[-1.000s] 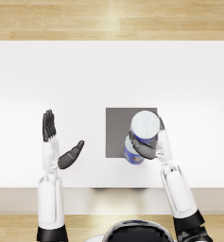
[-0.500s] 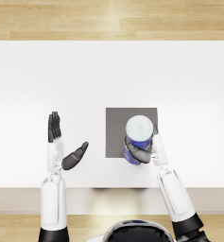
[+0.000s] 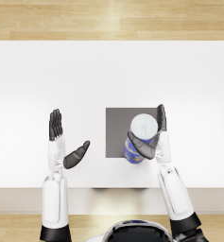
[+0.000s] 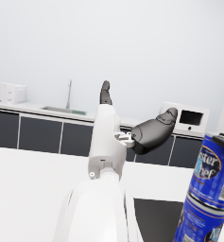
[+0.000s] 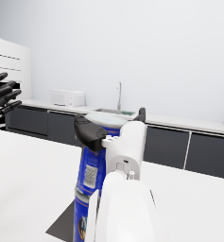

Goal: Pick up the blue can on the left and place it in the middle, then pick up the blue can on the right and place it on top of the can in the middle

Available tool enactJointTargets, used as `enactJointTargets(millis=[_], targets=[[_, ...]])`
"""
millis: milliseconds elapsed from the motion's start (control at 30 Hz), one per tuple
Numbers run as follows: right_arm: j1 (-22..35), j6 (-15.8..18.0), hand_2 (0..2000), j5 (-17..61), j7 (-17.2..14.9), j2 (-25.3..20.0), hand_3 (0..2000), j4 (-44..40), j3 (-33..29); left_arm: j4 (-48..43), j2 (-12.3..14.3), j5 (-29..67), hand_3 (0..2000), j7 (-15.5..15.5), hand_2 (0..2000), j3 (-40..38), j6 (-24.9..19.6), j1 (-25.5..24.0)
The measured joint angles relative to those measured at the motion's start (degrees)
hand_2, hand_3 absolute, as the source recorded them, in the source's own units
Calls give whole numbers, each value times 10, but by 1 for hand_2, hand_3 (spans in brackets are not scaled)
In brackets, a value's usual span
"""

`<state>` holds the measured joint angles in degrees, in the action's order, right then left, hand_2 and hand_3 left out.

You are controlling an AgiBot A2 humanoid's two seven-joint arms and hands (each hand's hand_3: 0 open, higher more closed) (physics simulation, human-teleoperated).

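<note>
The left robot hand (image 3: 61, 144) is hovering open over the bare white tabletop (image 3: 47, 75), fingers straight and thumb spread, holding nothing; the left wrist view shows the same. It is standing well apart from the grey mat (image 3: 117, 132) in the middle.

On that mat, toward its right edge, two blue cans are standing one on the other. The head view shows the pale lid of the top can (image 3: 143, 126) and, under it, a sliver of the blue wall of the lower can (image 3: 131, 155). In the right wrist view they are reading as one tall blue column, long axis upright, though the lower can's wall is peeking out toward the robot, so I cannot tell whether the two are squarely aligned.

The right robot hand (image 3: 153, 137) is sitting around the top can, thumb on its left side, fingers up along its right. Whether the fingers are actually pressing the can I cannot tell.

The can is lying directly inside the right hand's span, so this is the nearer hand by far. Judging by that, the coming move is a release, and it calls for parting sideways without nudging the stack.
</note>
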<state>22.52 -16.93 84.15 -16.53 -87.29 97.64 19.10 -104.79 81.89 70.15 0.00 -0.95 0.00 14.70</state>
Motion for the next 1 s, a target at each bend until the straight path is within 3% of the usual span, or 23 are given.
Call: enactJointTargets(millis=[133, 233, 300, 367, 500, 733, 1000], targets=[[31, -6, 0, 0, 0, -9, 0, 24, -23, -4, 3, 0, 0, 0, 0, 0, 0, 18], [49, 21, 0, 0, 19, -13, 0, 39, -44, -6, 4, 0, 0, 0, 0, -2, 0, 36], [60, 61, 0, 0, 48, -18, 0, 46, -65, -7, 5, 0, 0, 0, 0, -5, 0, 49], [68, 114, 0, 0, 99, -21, 0, 53, -90, -5, 5, 0, 0, 0, 0, -11, 0, 63], [76, 155, 0, 0, 148, -23, 0, 69, -149, 1, 3, 0, 0, 0, 0, -35, 0, 90], [76, 168, 0, 0, 164, -22, 0, 76, -236, 12, 3, 0, 0, 0, 0, -79, 0, 95], [70, 169, 0, 0, 165, -22, 0, 61, -252, 25, 5, 0, 0, 0, 0, -87, 0, 90]])
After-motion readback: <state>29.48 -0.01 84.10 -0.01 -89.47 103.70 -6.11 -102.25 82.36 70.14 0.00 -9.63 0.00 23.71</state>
